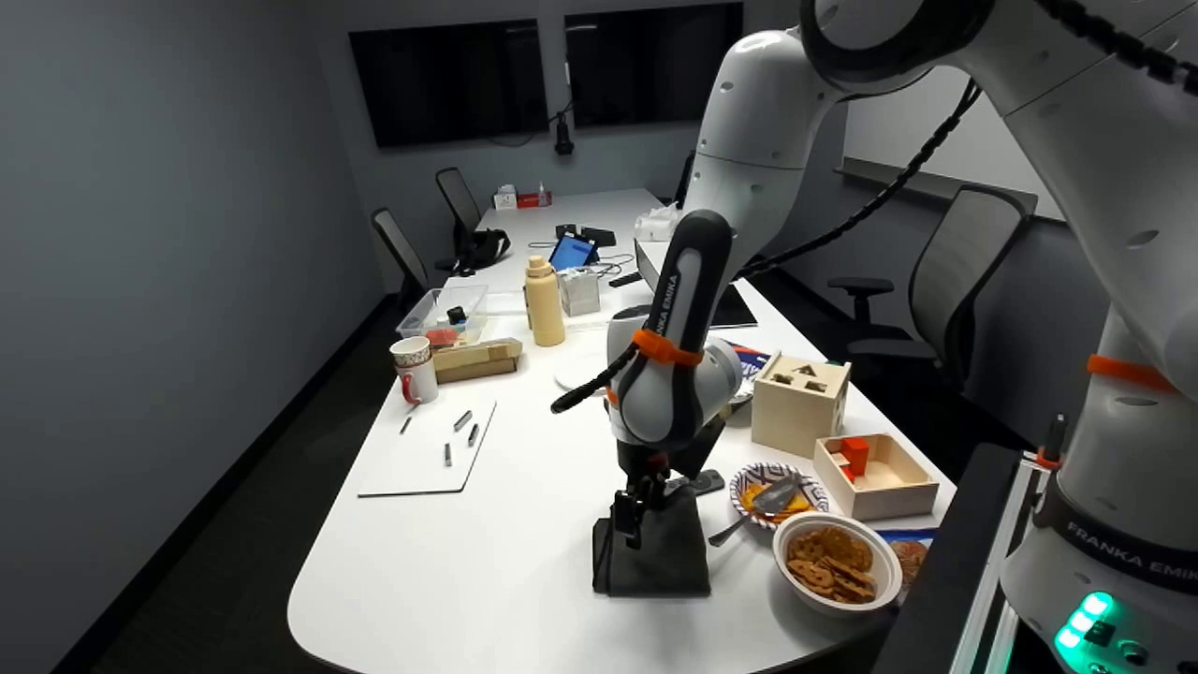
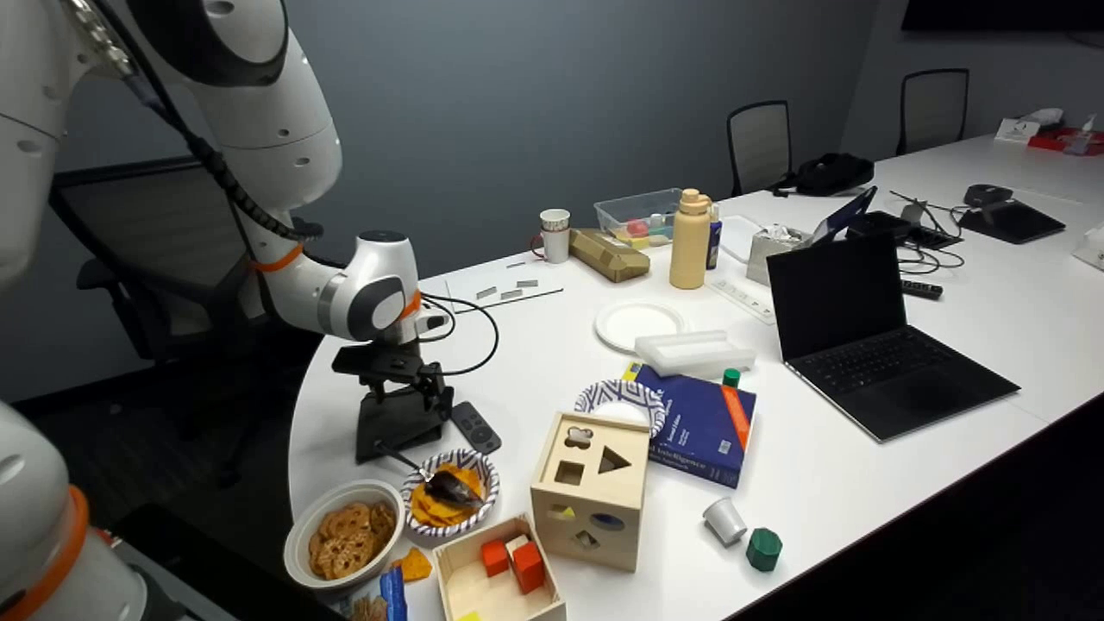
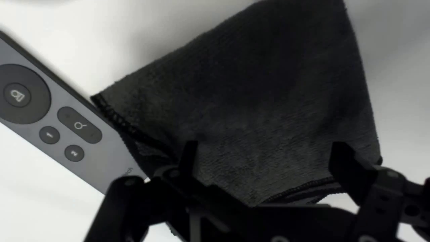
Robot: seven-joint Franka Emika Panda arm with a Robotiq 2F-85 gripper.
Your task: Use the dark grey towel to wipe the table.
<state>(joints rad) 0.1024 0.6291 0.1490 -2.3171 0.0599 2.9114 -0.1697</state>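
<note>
The dark grey towel (image 1: 660,564) lies folded on the white table (image 1: 449,580) near its rounded end. In an exterior view the towel (image 2: 388,424) shows partly under my gripper (image 2: 431,392). In the wrist view the towel (image 3: 268,84) fills the middle, with its stitched edges at the left and lower right. My gripper (image 3: 264,146) is open, its two fingers wide apart over the towel with nothing clamped between them. The gripper (image 1: 632,524) points down, low over the towel. I cannot tell whether the fingertips touch the cloth.
A grey remote (image 3: 50,111) lies right against the towel's corner. A patterned bowl of chips with a spoon (image 2: 448,492), a white bowl of crackers (image 1: 836,566), an open wooden box (image 1: 875,477) and a shape-sorter cube (image 1: 798,402) stand close by. A whiteboard sheet (image 1: 426,468) lies across the table.
</note>
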